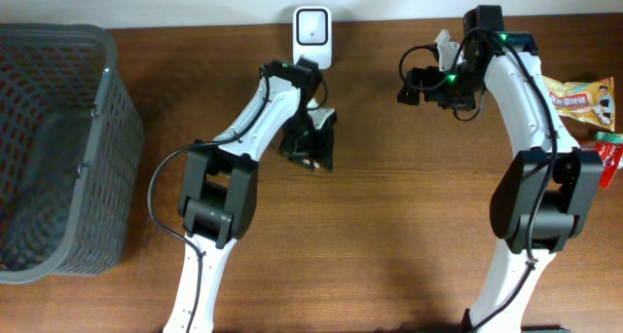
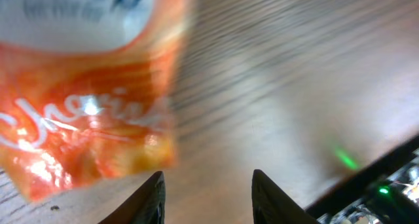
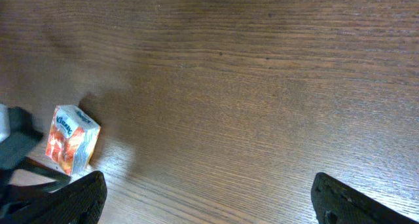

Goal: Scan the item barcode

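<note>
The item is a small orange-and-white tissue pack (image 3: 72, 140) lying on the wooden table. It fills the upper left of the left wrist view (image 2: 85, 99), blurred and very close. From above only a pale corner of the pack (image 1: 325, 116) shows beside my left gripper (image 1: 310, 146). The left gripper (image 2: 208, 199) has its jaws partly apart, with only bare wood between them; the pack lies ahead and to the left of the fingertips. The white barcode scanner (image 1: 312, 33) stands at the table's back edge. My right gripper (image 3: 209, 201) hangs wide open over bare table (image 1: 417, 84).
A grey plastic bin (image 1: 58, 148) fills the left side of the table. Snack packets (image 1: 584, 99) and a red-and-green one (image 1: 609, 156) lie at the right edge. A green light spot (image 2: 345, 160) falls on the wood near the left wrist.
</note>
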Tool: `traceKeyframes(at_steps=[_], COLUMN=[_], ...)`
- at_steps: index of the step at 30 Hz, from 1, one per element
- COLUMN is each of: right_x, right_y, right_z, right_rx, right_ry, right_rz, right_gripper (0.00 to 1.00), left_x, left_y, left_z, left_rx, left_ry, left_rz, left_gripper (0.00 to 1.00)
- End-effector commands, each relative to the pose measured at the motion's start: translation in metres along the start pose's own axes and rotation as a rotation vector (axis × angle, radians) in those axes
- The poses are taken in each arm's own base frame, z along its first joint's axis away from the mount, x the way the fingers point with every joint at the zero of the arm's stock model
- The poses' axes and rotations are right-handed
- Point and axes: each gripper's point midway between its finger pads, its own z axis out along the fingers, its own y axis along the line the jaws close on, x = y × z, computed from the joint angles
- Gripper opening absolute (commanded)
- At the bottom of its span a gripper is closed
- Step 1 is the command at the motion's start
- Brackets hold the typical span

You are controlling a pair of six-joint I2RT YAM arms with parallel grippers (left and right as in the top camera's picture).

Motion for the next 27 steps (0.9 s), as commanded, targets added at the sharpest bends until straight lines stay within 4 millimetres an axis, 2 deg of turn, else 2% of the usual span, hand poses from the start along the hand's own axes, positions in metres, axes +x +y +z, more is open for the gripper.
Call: traceKeyframes(at_steps=[1,2,3,5,6,7,9,14,16,18,21,22,23,25,27], right_x=[0.001,0.001,0.001,0.001,0.001,0.001,0.001,-0.007,0.001,0.016,0.053,0.054,0.060,0.072,0.078], right_y=[0.001,0.001,0.001,0.001,0.001,0.001,0.001,0.002,0.031,0.061,0.119,0.116,0.110,0.119,0.134], right_z=[-0.002,-0.002,-0.002,-0.002,-0.002,-0.002,-0.002,-0.002,-0.001,0.017,0.068,0.077,0.087,0.100,0.117], right_rx=[0.008,0.008,0.008,0.008,0.008,0.008,0.008,0.005,-0.140,-0.205,-0.224,-0.151,-0.047,-0.042,-0.066], right_ry=[-0.001,-0.001,-0.001,-0.001,-0.001,-0.001,-0.001,-0.035,0.001,0.050,0.125,0.126,0.132,0.154,0.131], right_rz=[-0.007,-0.007,-0.007,-0.007,-0.007,-0.007,-0.007,-0.018,-0.001,-0.038,-0.174,-0.080,0.153,0.277,0.288], right_gripper=[0.99,0.99,0.99,0.99,0.99,0.99,0.98,0.99,0.99,0.99,0.99,0.99,0.99,0.99,0.99], left_x=[-0.024,-0.035,-0.049,-0.052,-0.051,-0.049,-0.048,-0.058,-0.058,-0.058,-0.058,-0.059,-0.059,-0.059,-0.059], left_y=[-0.025,-0.017,0.019,0.074,0.096,0.106,0.126,0.130,0.130,0.130,0.130,0.129,0.128,0.128,0.128], left_z=[-0.045,-0.072,-0.109,-0.136,-0.144,-0.148,-0.155,-0.159,-0.159,-0.159,-0.159,-0.158,-0.158,-0.158,-0.158], left_rx=[0.040,-0.047,-0.243,-0.434,-0.479,-0.476,-0.463,-0.454,-0.454,-0.454,-0.454,-0.454,-0.454,-0.454,-0.454], left_ry=[-0.124,-0.200,-0.311,-0.378,-0.386,-0.390,-0.413,-0.462,-0.462,-0.461,-0.462,-0.461,-0.461,-0.461,-0.461], left_rz=[0.058,0.070,-0.006,-0.160,-0.214,-0.246,-0.342,-0.361,-0.361,-0.361,-0.361,-0.359,-0.357,-0.357,-0.357], left_gripper=[0.45,0.55,0.73,0.91,0.95,0.99,0.99,0.99,0.99,0.99,0.99,0.99,0.99,0.99,0.99])
